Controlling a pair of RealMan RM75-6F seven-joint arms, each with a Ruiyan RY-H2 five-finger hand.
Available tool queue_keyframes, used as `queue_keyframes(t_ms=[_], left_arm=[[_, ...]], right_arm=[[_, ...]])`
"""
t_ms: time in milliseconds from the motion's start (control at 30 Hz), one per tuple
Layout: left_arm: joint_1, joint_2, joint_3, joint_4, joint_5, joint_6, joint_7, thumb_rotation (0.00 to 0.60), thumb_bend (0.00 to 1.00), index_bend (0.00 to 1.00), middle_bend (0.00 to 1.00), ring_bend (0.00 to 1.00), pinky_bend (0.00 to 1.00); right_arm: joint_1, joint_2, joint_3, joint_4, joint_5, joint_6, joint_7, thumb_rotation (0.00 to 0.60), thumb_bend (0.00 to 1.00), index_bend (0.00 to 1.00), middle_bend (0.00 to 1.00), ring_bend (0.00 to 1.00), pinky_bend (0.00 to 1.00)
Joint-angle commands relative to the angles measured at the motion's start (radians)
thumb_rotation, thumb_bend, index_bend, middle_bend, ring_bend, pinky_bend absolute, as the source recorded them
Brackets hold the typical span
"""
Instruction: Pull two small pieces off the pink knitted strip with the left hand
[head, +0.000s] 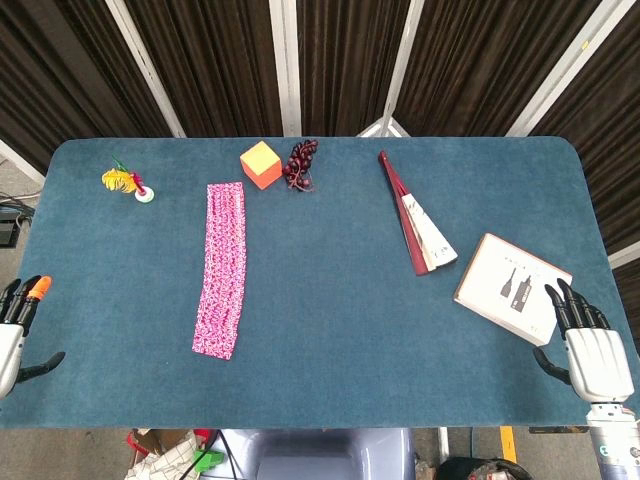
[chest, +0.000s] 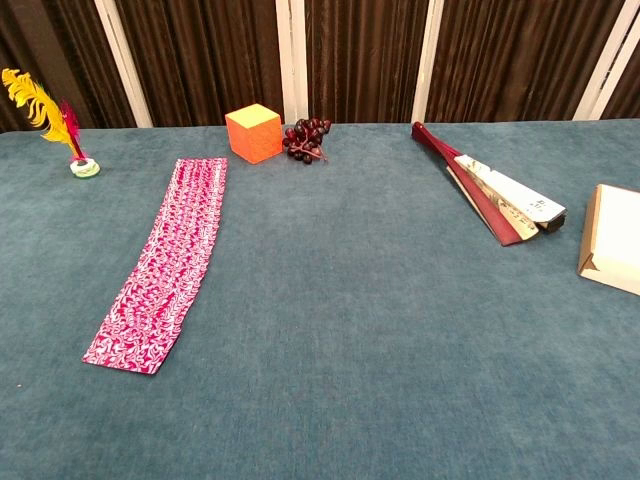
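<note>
Left hand (head: 18, 325) hovers at table (head: 330, 330) edge, fingers apart, holding nothing. Pink knitted strip (head: 224, 268) lies flat well to its right, running away from it, untouched. Right hand (head: 588, 345) also spread and empty, fingertips just at a white box (head: 510, 287) w/ bottle print.

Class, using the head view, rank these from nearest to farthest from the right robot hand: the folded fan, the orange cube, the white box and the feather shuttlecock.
Measured from the right robot hand:
1. White box, right beside the robot hand at the table's right edge.
2. Folded fan, right of centre.
3. Orange cube, far side, left of centre.
4. Feather shuttlecock, far left corner.
</note>
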Motion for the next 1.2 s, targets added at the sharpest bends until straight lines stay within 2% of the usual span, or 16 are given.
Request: queue_keyframes(t_ms=[33,667,833,900,1000,1067,1133,1200], left_arm=[[0.000,0.000,0.000,0.000,0.000,0.000,0.000,0.600,0.22,0.07,0.05,0.00,0.17],[-0.006,-0.001,0.012,0.002,0.034,-0.005,-0.013,0.600,0.25,0.07,0.09,0.03,0.20],[-0.010,0.000,0.013,0.010,0.043,-0.007,-0.035,0.600,0.25,0.07,0.14,0.04,0.22],[-0.019,-0.003,0.015,0.015,0.046,-0.023,-0.041,0.600,0.27,0.07,0.20,0.08,0.26],[-0.037,-0.009,0.019,0.020,0.057,-0.051,-0.036,0.600,0.36,0.07,0.39,0.24,0.42],[-0.047,-0.018,0.019,0.029,0.070,-0.058,-0.043,0.600,0.46,0.07,0.59,0.43,0.56],[-0.058,-0.027,0.018,0.033,0.073,-0.071,-0.036,0.600,0.57,0.08,0.75,0.58,0.65],[-0.074,-0.035,0.018,0.034,0.072,-0.098,-0.013,0.600,0.68,0.09,0.84,0.66,0.69]], right_arm=[[0.000,0.001,-0.001,-0.001,0.000,-0.001,-0.001,0.600,0.27,0.00,0.00,0.14,0.24],[0.000,0.004,-0.003,-0.006,0.002,-0.005,-0.003,0.600,0.27,0.00,0.00,0.14,0.24],[0.001,0.005,-0.002,-0.005,0.005,-0.009,0.001,0.600,0.27,0.00,0.00,0.14,0.24],[0.002,0.005,-0.002,-0.005,0.008,-0.012,0.001,0.600,0.27,0.00,0.00,0.14,0.24],[0.002,0.005,-0.001,-0.005,0.010,-0.013,0.002,0.600,0.27,0.00,0.00,0.14,0.24],[0.002,0.004,0.000,-0.005,0.011,-0.013,0.003,0.600,0.27,0.00,0.00,0.14,0.25],[0.003,0.004,-0.001,-0.005,0.011,-0.014,0.004,0.600,0.27,0.00,0.00,0.14,0.25],[0.003,0.004,-0.001,-0.003,0.013,-0.017,0.005,0.600,0.27,0.00,0.00,0.14,0.25]])
